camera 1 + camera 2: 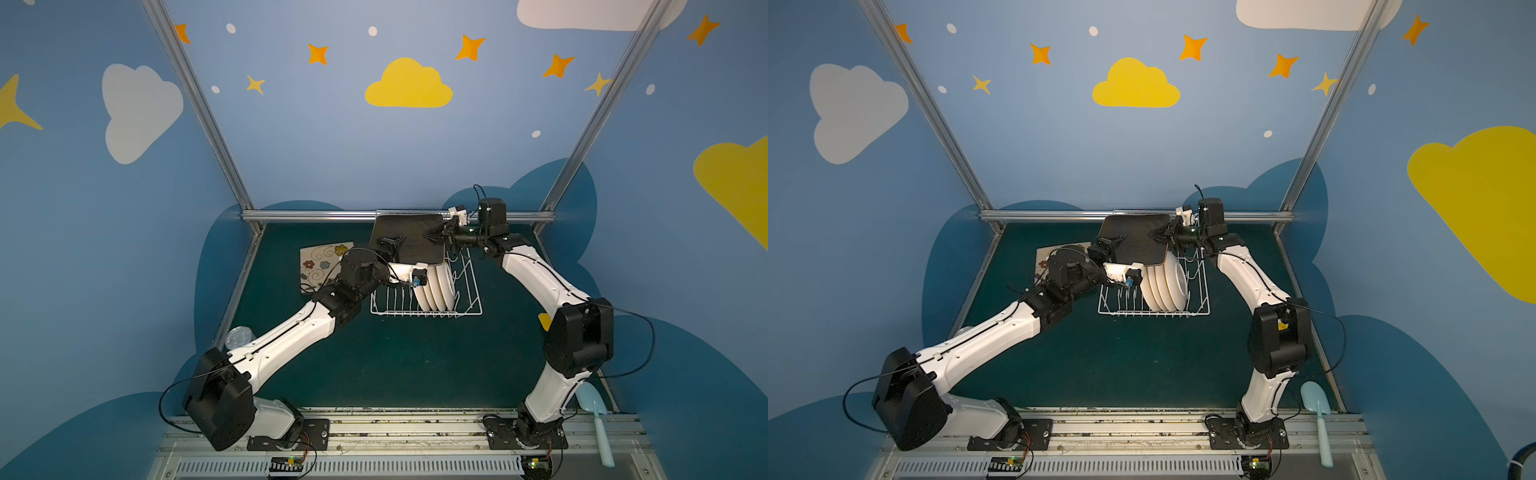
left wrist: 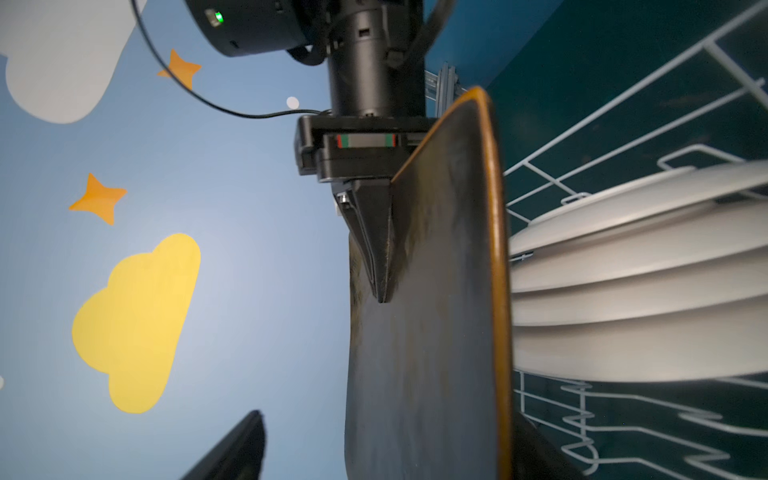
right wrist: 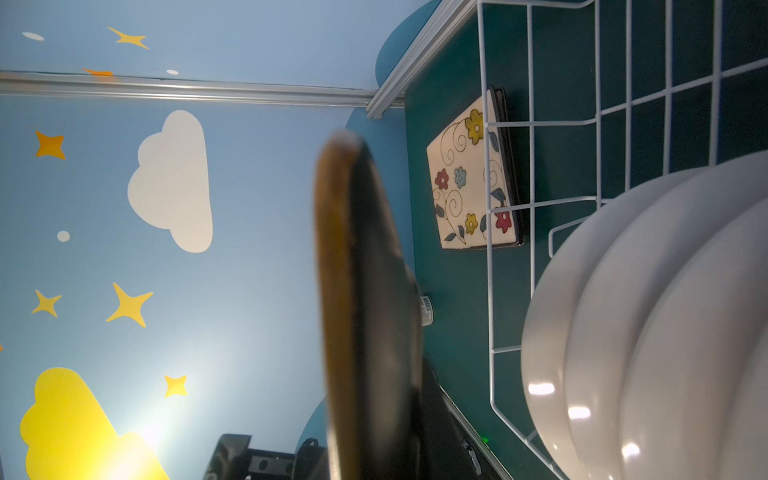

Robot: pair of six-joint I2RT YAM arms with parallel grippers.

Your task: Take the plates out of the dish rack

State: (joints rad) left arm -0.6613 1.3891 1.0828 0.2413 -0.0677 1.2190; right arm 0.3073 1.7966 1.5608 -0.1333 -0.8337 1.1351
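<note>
The right jaws are seen clamped on the 3 o'clock edge of a square plate [image 1: 409, 237], which is held black back up, clear of the dish rack [image 1: 386, 305] and over its 12 o'clock end. The left jaws are spread wide at the plate's 9 o'clock edge: in the left wrist view one finger [image 2: 237, 444] stands well apart from the black surface, so nothing is gripped there. The plate's weight is therefore judged to be borne by the right side alone, with a transfer between arms probably in hand. Four round cream plates [image 1: 434, 291] are left standing on edge between the tines, packed close together. A second square plate [image 1: 322, 262] lies flower face up on the bench [image 1: 395, 365] at the rack's 10 o'clock, a likely spot for the lifted one. The right arm [image 1: 536, 270] is raised from its 5 o'clock base, elbow high, wrist turned level toward 9 o'clock. The left arm [image 1: 291, 332] is stretched low from 7 o'clock, wrist bent toward the plate.
</note>
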